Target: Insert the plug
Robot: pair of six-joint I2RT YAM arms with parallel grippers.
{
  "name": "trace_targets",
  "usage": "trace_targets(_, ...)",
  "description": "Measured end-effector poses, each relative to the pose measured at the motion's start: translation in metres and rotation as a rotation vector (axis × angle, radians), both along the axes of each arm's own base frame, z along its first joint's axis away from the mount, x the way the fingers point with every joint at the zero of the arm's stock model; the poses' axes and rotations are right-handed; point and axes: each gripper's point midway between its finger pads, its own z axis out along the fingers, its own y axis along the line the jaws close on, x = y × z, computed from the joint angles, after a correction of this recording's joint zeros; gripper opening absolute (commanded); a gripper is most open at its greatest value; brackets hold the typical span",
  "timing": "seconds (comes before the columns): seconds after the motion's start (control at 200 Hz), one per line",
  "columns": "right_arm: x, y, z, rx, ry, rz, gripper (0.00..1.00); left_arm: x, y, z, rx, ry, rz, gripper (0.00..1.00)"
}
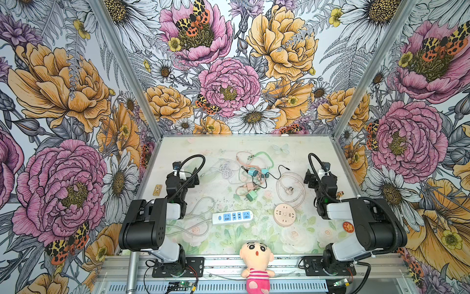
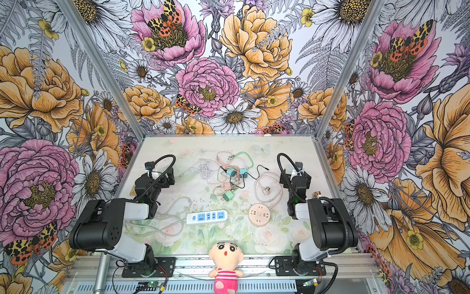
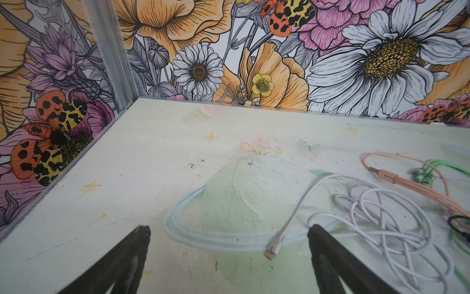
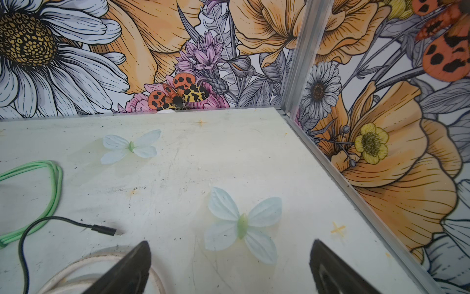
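Observation:
A white power strip (image 1: pixel 232 217) with blue sockets lies near the table's front, and a round pink socket (image 1: pixel 285 214) lies to its right. The pink socket's pale cable loops back to a three-pin plug (image 1: pixel 290 190). A green charger plug (image 1: pixel 251 196) and a pink one (image 1: pixel 248 187) lie behind the strip. Further back are teal ones (image 1: pixel 253 172). My left gripper (image 3: pixel 229 233) is open just above the table at the back left. A white cable's connector (image 3: pixel 273 248) lies ahead of its fingers. My right gripper (image 4: pixel 230 249) is open and empty at the back right.
A tangle of white (image 3: pixel 381 216), pink, green (image 4: pixel 54 188) and black cables lies mid-table at the back. A black connector (image 4: pixel 104 230) lies near my right gripper. A plush doll (image 1: pixel 255 259) sits at the front edge. Flowered walls close three sides.

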Motion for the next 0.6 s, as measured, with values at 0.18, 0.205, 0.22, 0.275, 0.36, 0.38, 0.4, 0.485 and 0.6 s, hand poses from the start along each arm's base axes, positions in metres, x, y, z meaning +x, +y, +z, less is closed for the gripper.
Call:
trace_targets(0.18, -0.002, 0.000, -0.001, 0.000, 0.020, 0.000, 0.99, 0.007, -0.009, 0.033, 0.017, -0.016, -0.018, 0.99)
trace_targets(0.205, -0.003, 0.000, 0.001, 0.000, 0.021, 0.000, 0.99, 0.008, -0.010, 0.039, 0.017, -0.021, -0.021, 0.98)
trace_targets(0.22, -0.003, 0.000, 0.002, 0.000, 0.022, 0.000, 0.99, 0.008, -0.011, 0.041, 0.018, -0.022, -0.023, 0.99)
trace_targets(0.275, -0.003, 0.000, 0.009, -0.001, 0.016, -0.001, 0.99, 0.008, -0.014, 0.051, 0.019, -0.023, -0.032, 0.99)
trace_targets(0.36, -0.003, -0.001, 0.025, -0.002, -0.006, -0.008, 0.99, 0.007, -0.021, 0.061, 0.012, -0.009, -0.052, 0.99)
trace_targets(0.38, -0.004, -0.001, 0.030, -0.002, -0.013, -0.009, 0.98, 0.006, -0.023, 0.064, 0.008, -0.008, -0.058, 0.99)
trace_targets(0.4, -0.004, -0.002, 0.034, -0.002, -0.019, -0.009, 0.97, 0.006, -0.025, 0.067, 0.004, -0.005, -0.064, 0.99)
trace_targets(0.485, -0.007, -0.005, 0.055, -0.006, -0.052, -0.036, 0.94, 0.008, -0.034, 0.080, -0.022, 0.010, -0.086, 0.99)
trace_targets(0.6, -0.015, -0.018, 0.090, -0.022, -0.091, -0.138, 0.94, 0.015, -0.051, 0.101, -0.071, 0.033, -0.143, 0.99)
